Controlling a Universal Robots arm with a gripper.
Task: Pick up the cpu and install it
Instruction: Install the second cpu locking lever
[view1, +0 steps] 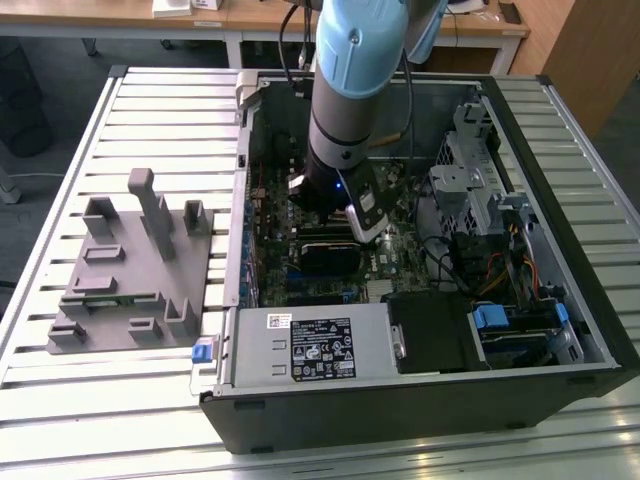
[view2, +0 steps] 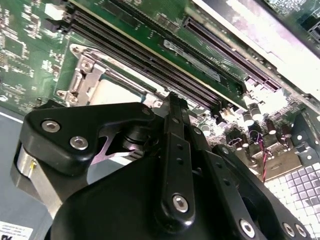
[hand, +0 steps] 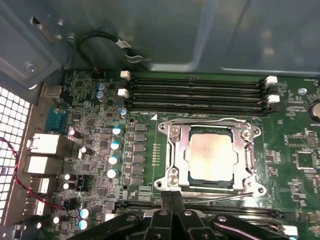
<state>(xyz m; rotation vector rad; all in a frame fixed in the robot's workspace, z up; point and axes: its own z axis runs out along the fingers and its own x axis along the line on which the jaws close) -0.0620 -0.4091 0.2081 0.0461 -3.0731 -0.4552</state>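
Observation:
The cpu (hand: 212, 155) shows its silvery top inside the dark socket on the green motherboard (hand: 295, 135), and the socket's metal frame (hand: 172, 150) sits around it. My gripper (hand: 172, 196) hovers just beside the socket's edge with its two black fingers pressed together and nothing between them. A thin lever wire (hand: 220, 198) runs along that same side of the frame. In the second wrist view the shut fingers (view2: 175, 150) cover most of the socket, and a corner of the cpu (view2: 112, 92) peeks out. My arm (view1: 345, 100) reaches down into the open computer case (view1: 420, 400).
Long memory slots (hand: 195, 92) run along the socket's far side. Rows of capacitors (hand: 116, 150) and rear ports (hand: 42, 165) flank it. The case holds a drive cage (view1: 480, 190) and a power supply (view1: 315, 345). A grey plastic fixture (view1: 130, 270) stands at the exterior view's left.

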